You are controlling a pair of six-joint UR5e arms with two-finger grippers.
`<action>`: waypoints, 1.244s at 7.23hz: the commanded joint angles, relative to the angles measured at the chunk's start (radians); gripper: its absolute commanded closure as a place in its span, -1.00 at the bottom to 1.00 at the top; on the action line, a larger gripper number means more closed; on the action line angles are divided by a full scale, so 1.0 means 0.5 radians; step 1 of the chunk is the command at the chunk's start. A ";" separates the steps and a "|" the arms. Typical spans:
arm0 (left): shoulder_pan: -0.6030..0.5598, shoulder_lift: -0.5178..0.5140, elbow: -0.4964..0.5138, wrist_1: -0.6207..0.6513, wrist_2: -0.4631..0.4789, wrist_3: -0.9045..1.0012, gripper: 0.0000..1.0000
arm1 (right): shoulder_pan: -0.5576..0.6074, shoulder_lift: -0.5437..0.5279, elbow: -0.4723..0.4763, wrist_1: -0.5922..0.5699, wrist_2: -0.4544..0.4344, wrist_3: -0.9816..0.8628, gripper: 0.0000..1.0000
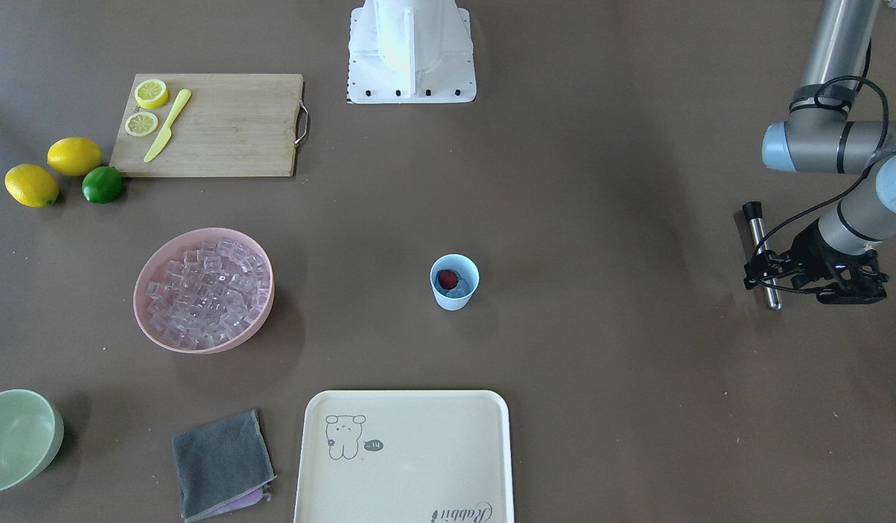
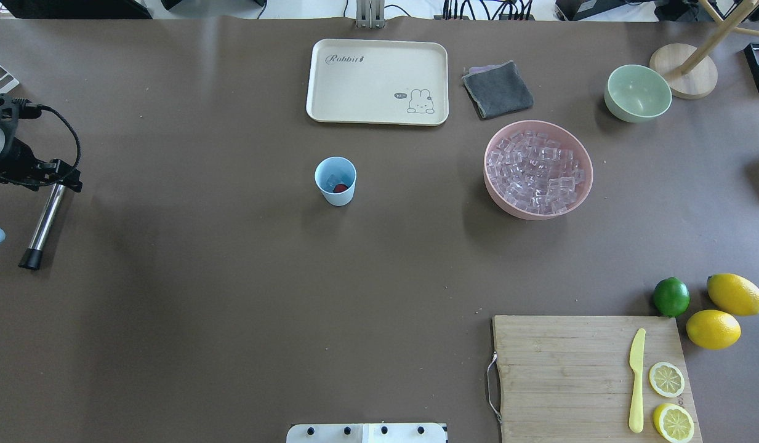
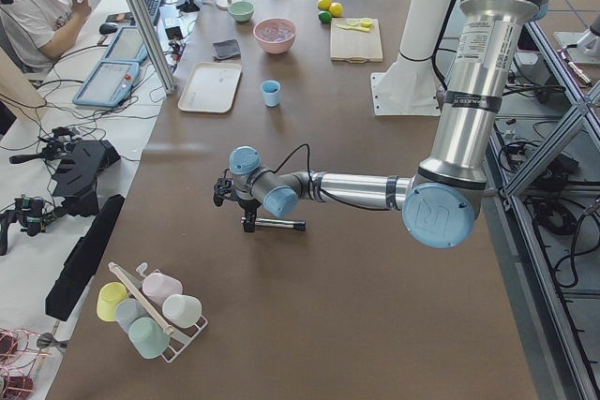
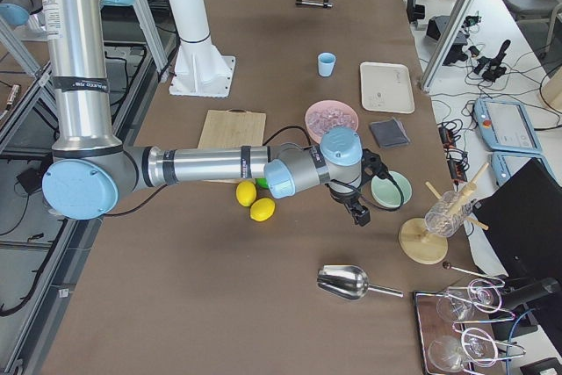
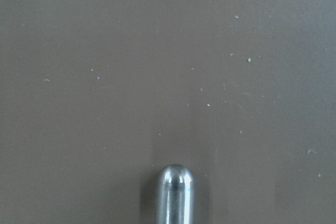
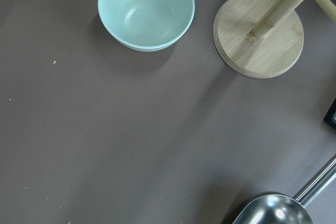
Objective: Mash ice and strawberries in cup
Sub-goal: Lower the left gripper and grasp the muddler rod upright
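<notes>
The light-blue cup (image 1: 454,294) stands mid-table, holding a red strawberry (image 1: 448,279) and a clear ice cube (image 1: 462,290). More ice (image 1: 208,290) fills the pink bowl (image 1: 226,340). My left gripper (image 1: 766,280) is down at the table's left end, its jaws straddling a steel rod (image 1: 757,229) with a black end that lies flat there. They do not press on it. The left wrist view shows only the rod's rounded tip (image 5: 175,192). My right gripper (image 4: 360,215) hovers near the pale green bowl (image 6: 146,9); it is open.
A cream tray (image 1: 418,465) and a grey cloth (image 1: 219,465) lie at the operators' side. A cutting board (image 1: 229,127) carries cut lemon pieces and a yellow knife, with two lemons and a lime (image 1: 102,184) beside it. A metal scoop (image 6: 273,211) and a wooden stand base (image 6: 258,34) lie under the right wrist.
</notes>
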 commanded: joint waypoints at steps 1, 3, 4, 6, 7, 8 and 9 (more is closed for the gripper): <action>0.023 0.033 0.002 -0.040 0.001 0.000 -0.83 | 0.000 -0.003 0.027 0.000 -0.001 0.015 -0.98; 0.059 0.037 0.011 -0.062 0.001 -0.006 -0.64 | 0.000 -0.006 0.046 0.000 -0.004 0.052 -0.98; 0.059 0.034 0.005 -0.062 0.001 -0.006 -0.59 | 0.003 -0.018 0.046 0.000 -0.007 0.049 -0.98; 0.056 0.037 -0.004 -0.062 -0.011 0.000 -0.37 | 0.003 -0.049 0.055 0.003 -0.007 0.048 -0.98; 0.059 0.040 -0.001 -0.062 -0.011 0.000 -0.37 | 0.003 -0.085 0.058 0.079 -0.007 0.052 -0.98; 0.063 0.037 0.005 -0.052 0.004 0.000 -0.18 | 0.003 -0.101 0.055 0.125 -0.007 0.085 -0.98; 0.063 0.040 -0.001 -0.052 -0.011 0.000 -0.07 | 0.000 -0.086 0.034 0.126 -0.020 0.097 -0.98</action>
